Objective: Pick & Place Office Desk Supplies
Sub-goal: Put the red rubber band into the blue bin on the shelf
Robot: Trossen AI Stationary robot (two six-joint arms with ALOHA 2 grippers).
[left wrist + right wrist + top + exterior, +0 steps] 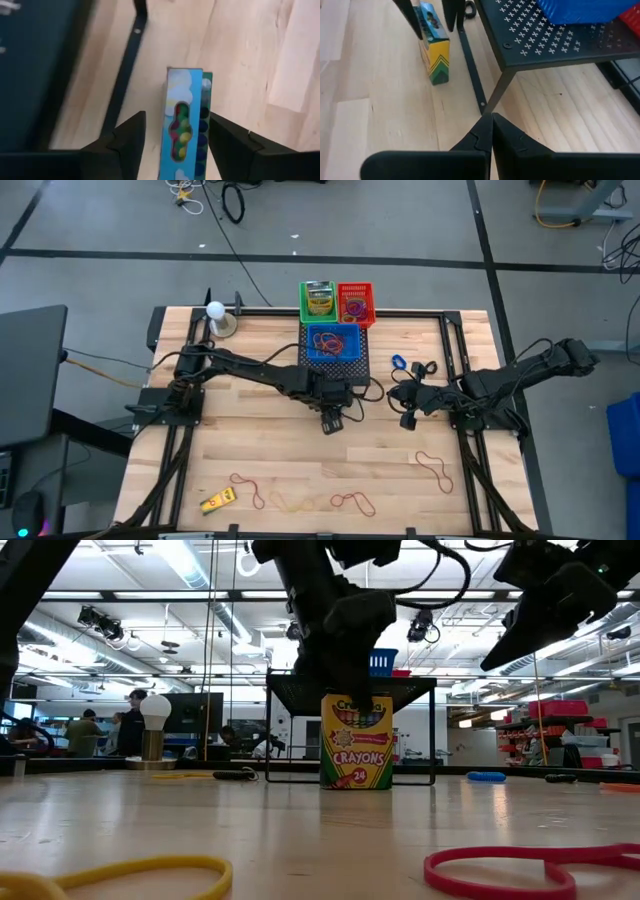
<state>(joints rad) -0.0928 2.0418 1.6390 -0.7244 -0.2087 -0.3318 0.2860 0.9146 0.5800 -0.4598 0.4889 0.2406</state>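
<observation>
- The left gripper (331, 423) is hanging near the middle of the worktop (250, 450), just in front of the black mesh stand (555, 35), with a crayon box (356, 743) standing upright on the wood between its fingers (122, 145)
- In the left wrist view the fingers are flanking the box with a sliver of gap on each side, so the claw is looking released around it, not clenched; whether this is just before a grasp or just after setting it down, I cannot tell
- If a pick is the step in hand, the next move is calling for an even squeeze on the two broad faces and a straight lift, since a tall, narrow carton is likely to tip under a lopsided push
- The right gripper (491, 131) is waiting toward the worktop's right edge, its fingers pressed together on nothing
- The carton is glossy printed cardboard, yellow and green at the front, blue on top with a window showing the coloured crayon tips
- On the stand at the back edge, green, red and blue perforated plastic baskets (335, 342) are holding more supplies, another crayon box in the green one
- Thin, floppy rubber bands (351, 501) are lying in loops along the front edge, a red-brown one (434, 468) toward the right front, a small yellow item (217, 501) by the front left corner and a blue ring (397, 363) near the right gripper
</observation>
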